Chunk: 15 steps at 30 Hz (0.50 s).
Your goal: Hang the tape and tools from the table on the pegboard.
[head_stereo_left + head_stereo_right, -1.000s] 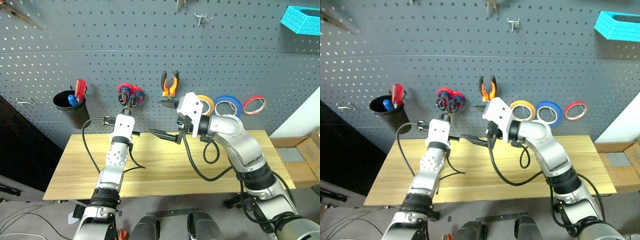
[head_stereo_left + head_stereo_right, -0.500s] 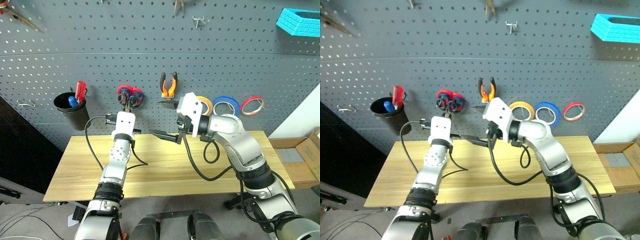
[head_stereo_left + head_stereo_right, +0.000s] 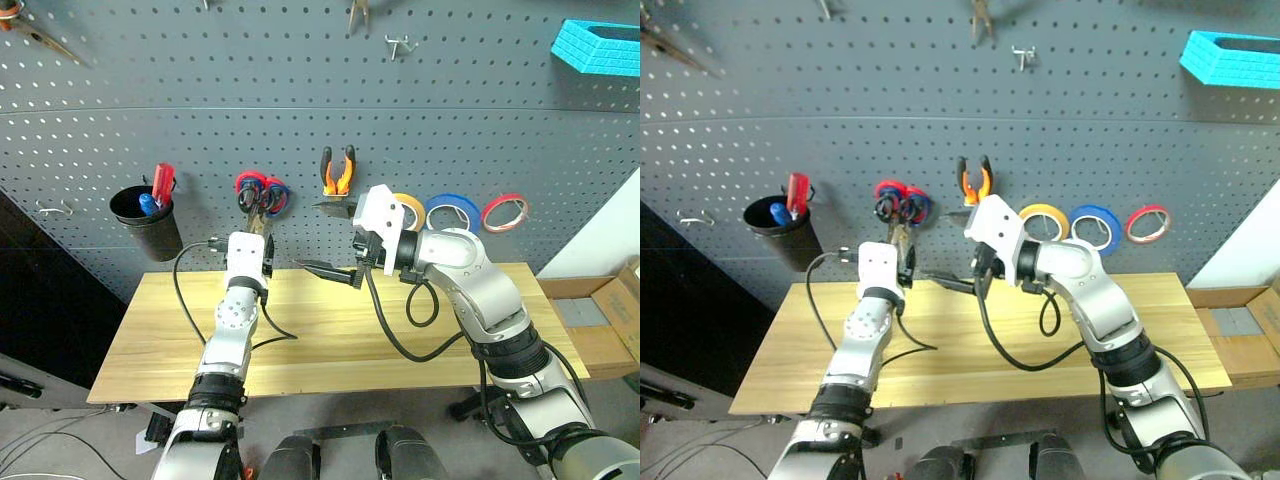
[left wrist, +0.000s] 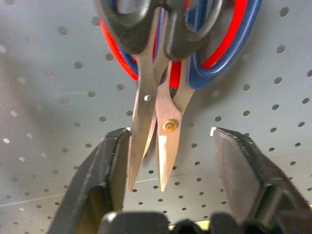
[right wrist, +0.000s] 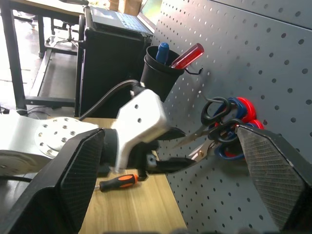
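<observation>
Our left gripper [image 4: 168, 161] has its jaws apart around the black scissors [image 4: 151, 87] hanging on the pegboard [image 3: 300, 90]. Right gripper [image 5: 170, 161] gapes empty; the screwdriver [image 5: 119, 181] lies on the bench [image 3: 330, 340].

My left gripper [image 4: 165, 185] now parted, fingers either side of black-handled scissors' [image 4: 151, 97] blades, no longer clamping them. Scissors hang on pegboard [image 3: 200, 110] over red-and-blue scissors [image 4: 214, 53]. Left hand sits lower than before.
</observation>
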Tool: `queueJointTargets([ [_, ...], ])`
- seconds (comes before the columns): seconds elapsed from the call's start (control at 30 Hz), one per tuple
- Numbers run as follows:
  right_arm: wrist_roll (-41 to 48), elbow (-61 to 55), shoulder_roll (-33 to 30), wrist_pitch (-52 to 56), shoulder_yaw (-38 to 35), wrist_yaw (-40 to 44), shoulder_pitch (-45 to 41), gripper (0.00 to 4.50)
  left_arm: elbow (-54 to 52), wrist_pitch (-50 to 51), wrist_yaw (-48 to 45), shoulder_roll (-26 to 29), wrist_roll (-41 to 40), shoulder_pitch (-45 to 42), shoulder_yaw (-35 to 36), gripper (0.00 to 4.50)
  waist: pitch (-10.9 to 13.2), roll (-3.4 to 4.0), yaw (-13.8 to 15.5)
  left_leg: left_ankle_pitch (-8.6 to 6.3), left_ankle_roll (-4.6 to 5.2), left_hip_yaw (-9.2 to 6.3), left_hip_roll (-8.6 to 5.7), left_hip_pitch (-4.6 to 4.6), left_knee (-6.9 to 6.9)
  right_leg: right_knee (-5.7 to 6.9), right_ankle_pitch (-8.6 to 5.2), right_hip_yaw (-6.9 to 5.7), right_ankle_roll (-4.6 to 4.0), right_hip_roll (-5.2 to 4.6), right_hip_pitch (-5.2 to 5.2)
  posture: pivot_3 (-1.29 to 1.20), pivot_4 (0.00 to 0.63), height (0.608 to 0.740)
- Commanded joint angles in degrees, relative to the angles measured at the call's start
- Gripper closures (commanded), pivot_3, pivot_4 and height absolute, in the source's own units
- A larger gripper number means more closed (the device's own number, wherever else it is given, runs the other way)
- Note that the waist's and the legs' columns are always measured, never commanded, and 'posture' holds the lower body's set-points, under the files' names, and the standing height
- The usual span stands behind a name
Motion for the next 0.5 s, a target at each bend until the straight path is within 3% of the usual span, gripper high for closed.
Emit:
queueJointTargets([
  [0.03, 1.1, -3.4, -0.6, 0.7, -0.1, 0.9, 0.2, 0.0, -8.8, -1.7, -3.7, 1.7, -4.0, 6.6, 2.8, 1.79, 0.0, 0.04, -0.1, -0.01, -0.01, -0.01, 0.02, 0.0, -0.02, -0.01, -0.01, 0.0, -0.01, 0.0, -0.01, -0.01, 0.137, 0.74],
  [0.27, 3.2, -8.4, -3.1, 4.5, 2.1, 4.1, 4.4, 0.0, -18.6, 6.2, -6.7, 2.8, -7.9, 20.0, 5.3, 1.79, 1.0, 0.42, 0.3, -0.1, 0.07, -0.12, 0.06, -0.02, 0.0, -0.14, -0.41, -0.08, 0.15, -0.15, 0.11, 0.01, 0.193, 0.74],
  [0.5, 3.4, -10.3, -3.1, 7.3, 3.8, 3.5, 6.8, 0.0, -14.6, 22.6, -5.3, 3.0, -5.5, 18.1, 3.4, 1.79, 2.2, 0.36, 0.3, -0.1, 0.09, -0.21, 0.04, -0.03, 0.01, -0.12, -0.56, -0.17, 0.32, -0.16, 0.16, -0.01, 0.216, 0.74],
])
